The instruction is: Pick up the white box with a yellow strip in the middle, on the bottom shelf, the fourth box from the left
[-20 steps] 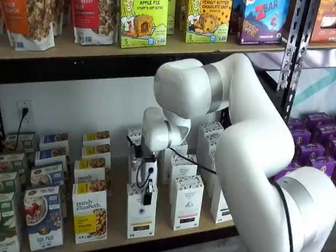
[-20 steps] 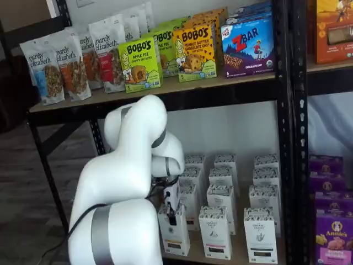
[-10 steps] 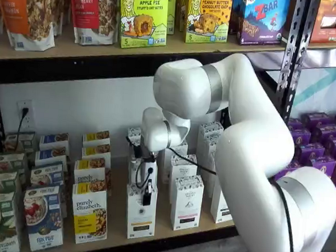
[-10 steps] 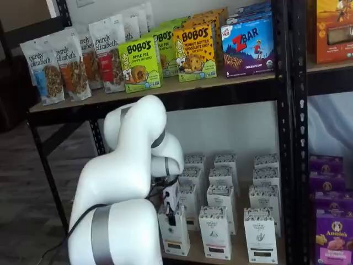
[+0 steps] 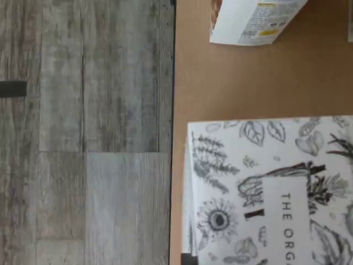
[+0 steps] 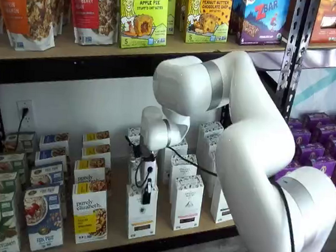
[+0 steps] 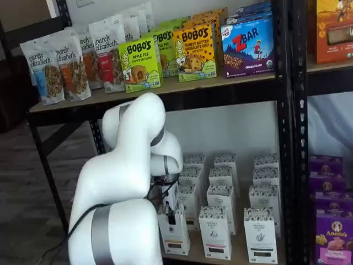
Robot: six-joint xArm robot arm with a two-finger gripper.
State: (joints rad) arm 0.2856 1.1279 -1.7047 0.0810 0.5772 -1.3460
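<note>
White box (image 6: 140,212) with the yellow strip stands at the front edge of the bottom shelf (image 6: 166,232), where we reach it from above. Our jaws pinch its patterned cap, so the gripper (image 6: 146,195) holds it ready for lifting clear of its neighbours.

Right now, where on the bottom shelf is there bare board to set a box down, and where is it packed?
Bare board shows on the pale wooden bottom shelf between the yellow-labelled purely elizabeth box and the tall white carton with the yellow strip, which the tool is shut on. Narrower strips separate the neighbouring white cartons. The left end's cereal boxes are packed tight.
</note>
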